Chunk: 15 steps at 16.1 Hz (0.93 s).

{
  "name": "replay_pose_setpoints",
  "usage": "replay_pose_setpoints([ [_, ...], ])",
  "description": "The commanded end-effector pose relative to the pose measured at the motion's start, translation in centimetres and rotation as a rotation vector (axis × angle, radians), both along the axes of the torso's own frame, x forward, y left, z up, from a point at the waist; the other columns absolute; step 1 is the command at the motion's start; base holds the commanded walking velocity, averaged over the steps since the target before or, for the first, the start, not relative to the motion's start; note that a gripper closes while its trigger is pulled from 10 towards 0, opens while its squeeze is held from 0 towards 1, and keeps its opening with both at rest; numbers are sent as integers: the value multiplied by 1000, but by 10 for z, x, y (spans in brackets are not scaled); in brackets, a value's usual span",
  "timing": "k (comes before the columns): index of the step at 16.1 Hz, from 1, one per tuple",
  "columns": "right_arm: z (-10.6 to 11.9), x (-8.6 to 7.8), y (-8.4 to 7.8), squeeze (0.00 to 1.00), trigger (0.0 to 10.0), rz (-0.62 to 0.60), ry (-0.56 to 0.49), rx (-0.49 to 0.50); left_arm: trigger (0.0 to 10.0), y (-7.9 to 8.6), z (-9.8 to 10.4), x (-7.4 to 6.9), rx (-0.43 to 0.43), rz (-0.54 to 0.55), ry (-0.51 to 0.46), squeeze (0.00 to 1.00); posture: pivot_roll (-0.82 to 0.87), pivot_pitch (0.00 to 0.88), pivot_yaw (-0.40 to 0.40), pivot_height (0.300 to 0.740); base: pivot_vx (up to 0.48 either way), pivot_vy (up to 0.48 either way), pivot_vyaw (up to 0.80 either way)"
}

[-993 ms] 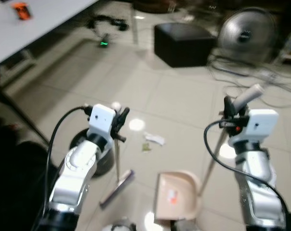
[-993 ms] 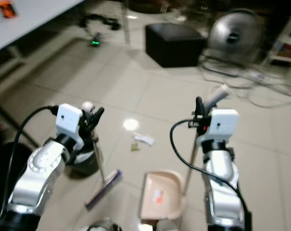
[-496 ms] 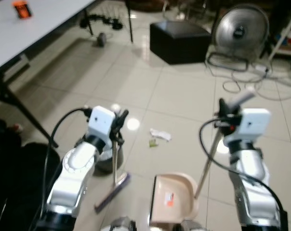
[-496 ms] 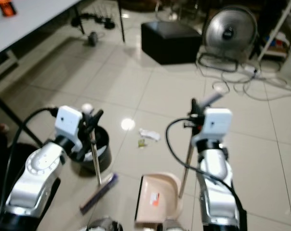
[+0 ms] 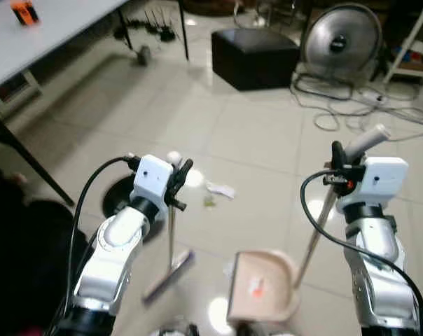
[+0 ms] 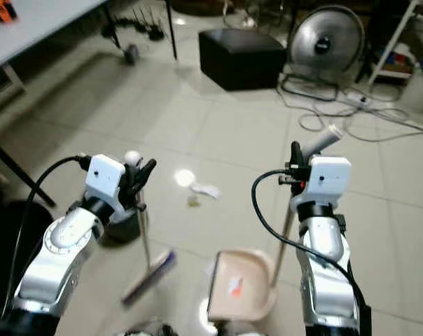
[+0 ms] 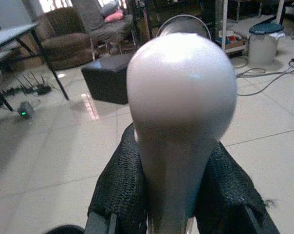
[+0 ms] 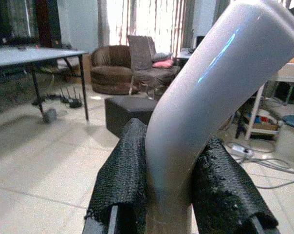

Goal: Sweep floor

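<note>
Nearest the robot, a pale pink dustpan [image 5: 262,287] rests flat on the tiled floor [image 5: 253,140], its long thin handle [image 5: 316,227] rising to the right tool [image 5: 341,159], whose two black fingers [image 8: 125,170] are closed on the handle's bent grey top. To its left the broom [image 5: 171,245] stands almost upright, its narrow brush head [image 5: 168,274] on the floor just beside the dustpan; the left tool [image 5: 178,180] is closed around the top of the stick, just under its rounded white knob [image 7: 181,92]. Both implements look light and stiff, and their smooth handles could turn or slip in a two-finger hold, so gripping high near the end, as here, probably gives reach but little leverage. A little further ahead, between the two arms, lie a crumpled white scrap of paper [image 5: 220,189] and a small greenish bit [image 5: 210,202], the likely rubbish to sweep. A dark round object [image 5: 120,203], perhaps a bin, sits behind the left arm, partly hidden. Further off are a black box [image 5: 255,56], a floor fan [image 5: 340,43] with trailing cables [image 5: 351,115], and at far left a grey worktop [image 5: 50,35] carrying a small orange item [image 5: 24,12]
</note>
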State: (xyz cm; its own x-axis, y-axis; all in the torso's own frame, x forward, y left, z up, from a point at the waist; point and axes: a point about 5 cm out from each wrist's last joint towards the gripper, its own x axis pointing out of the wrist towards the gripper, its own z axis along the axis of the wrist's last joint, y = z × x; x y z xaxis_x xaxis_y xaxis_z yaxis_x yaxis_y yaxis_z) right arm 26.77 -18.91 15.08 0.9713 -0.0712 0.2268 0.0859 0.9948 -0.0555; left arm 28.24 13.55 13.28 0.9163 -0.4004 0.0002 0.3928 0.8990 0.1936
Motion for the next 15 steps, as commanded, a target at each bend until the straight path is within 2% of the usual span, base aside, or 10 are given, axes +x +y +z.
replay_pose_setpoints([
  [1,11,2,5,0,10000,15,-43,12,10000,4,5,1,-10,3,-14,0,-70,107,69,740,0,0,0],
  [4,13,2,5,0,10000,11,-43,6,10000,3,7,5,-14,22,-13,0,-72,108,71,740,0,415,0],
  [6,14,4,4,0,10000,4,-43,-6,10000,2,9,10,-31,45,-13,0,-72,106,71,740,0,0,0],
  [9,15,4,5,0,10000,15,-38,4,10000,5,19,16,-33,89,-92,0,-71,105,70,740,0,0,0],
  [10,14,4,5,0,10000,15,-32,18,10000,4,21,16,-31,85,-102,0,-72,102,68,740,274,0,0],
  [13,13,4,6,0,10000,14,-27,24,10000,2,21,17,-29,78,-107,0,-72,97,69,740,340,0,-738],
  [15,11,4,6,0,10000,11,-23,21,10000,2,21,18,-28,75,-113,0,-71,95,70,740,341,0,0],
])
